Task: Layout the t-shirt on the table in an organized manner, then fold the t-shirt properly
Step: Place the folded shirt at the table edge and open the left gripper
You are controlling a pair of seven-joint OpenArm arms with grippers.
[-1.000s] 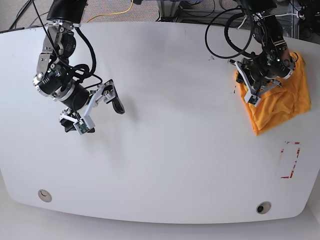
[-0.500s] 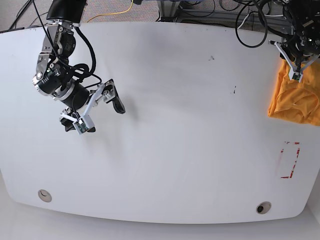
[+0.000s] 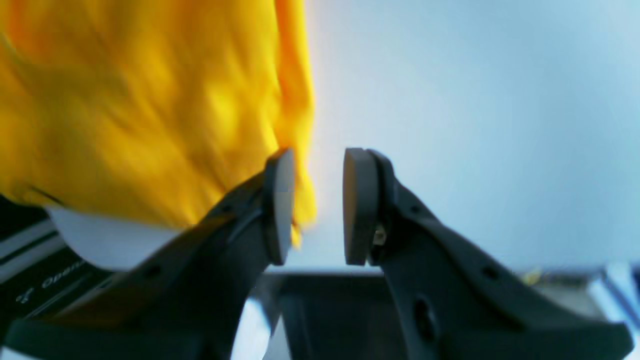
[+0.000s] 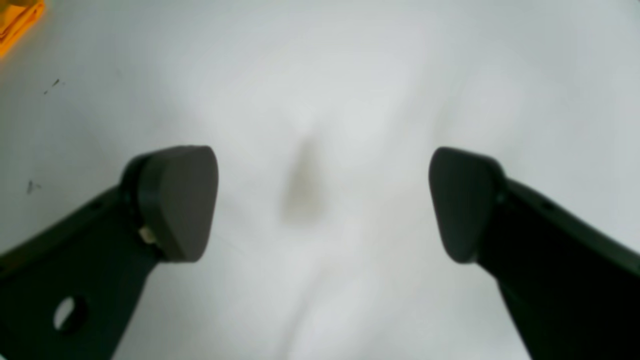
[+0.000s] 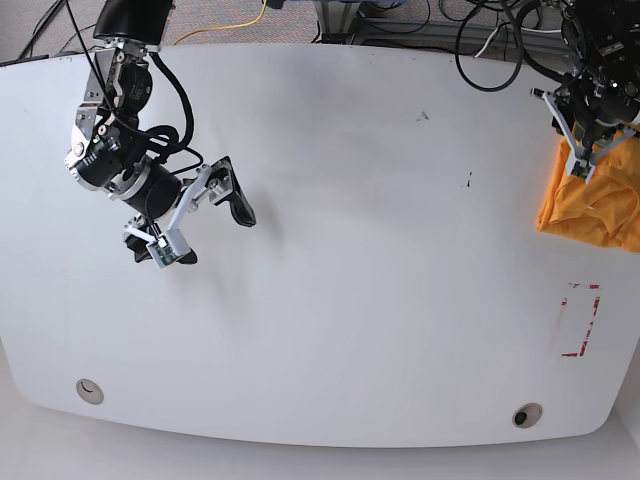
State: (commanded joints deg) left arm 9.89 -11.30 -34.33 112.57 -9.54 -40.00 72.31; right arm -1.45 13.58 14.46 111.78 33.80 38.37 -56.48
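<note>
The orange-yellow t-shirt [image 5: 592, 208] lies bunched at the far right edge of the white table [image 5: 350, 300], partly past the frame edge. My left gripper [image 5: 583, 170] hangs over the shirt's upper left corner. In the left wrist view the t-shirt [image 3: 150, 100] fills the upper left, and my left gripper [image 3: 312, 205] is narrowly open, with the shirt's hem beside its left pad [image 3: 280, 205], not pinched. My right gripper [image 5: 200, 228] hovers over bare table at the left, wide open and empty [image 4: 322, 205]. A corner of the t-shirt [image 4: 17, 20] shows far off.
A red-marked rectangle [image 5: 580, 320] sits below the shirt near the right edge. Two grommet holes [image 5: 89, 390] [image 5: 526, 415] lie along the front edge. Small dark specks [image 5: 467, 181] mark the table's right half. Cables and frames run behind the back edge.
One second ago the left gripper held the shirt further left; it dragged the shirt to the right edge. Since half a second ago the shirt has stayed put and the gripper shifted slightly. The right arm barely moved.
</note>
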